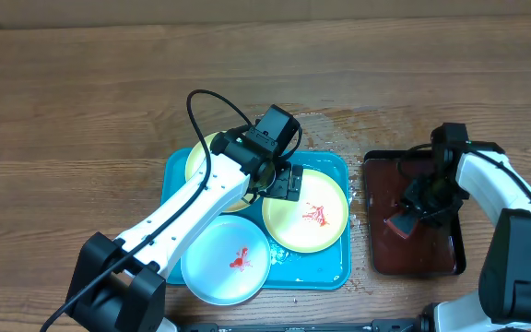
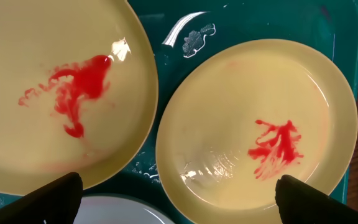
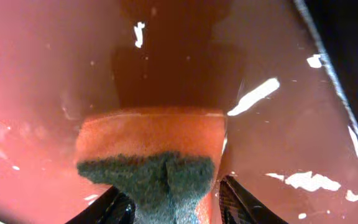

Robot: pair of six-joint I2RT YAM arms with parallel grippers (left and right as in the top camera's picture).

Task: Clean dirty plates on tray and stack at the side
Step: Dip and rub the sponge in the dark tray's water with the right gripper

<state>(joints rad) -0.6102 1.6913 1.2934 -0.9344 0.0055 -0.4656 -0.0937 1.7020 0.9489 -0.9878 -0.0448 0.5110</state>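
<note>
Three plates lie on the turquoise tray, each with a red sauce smear: a pale yellow one at the right, another partly under my left arm, and a white one in front. My left gripper hangs open above the gap between the two yellow plates, holding nothing; the white plate's rim shows at the bottom. My right gripper is shut on an orange sponge with a green scouring face, creased between the fingers.
A black tray of reddish-brown liquid stands to the right of the turquoise tray, and the sponge and right gripper are in it. Water drops lie on the wood behind the two trays. My left arm crosses the tray's left side.
</note>
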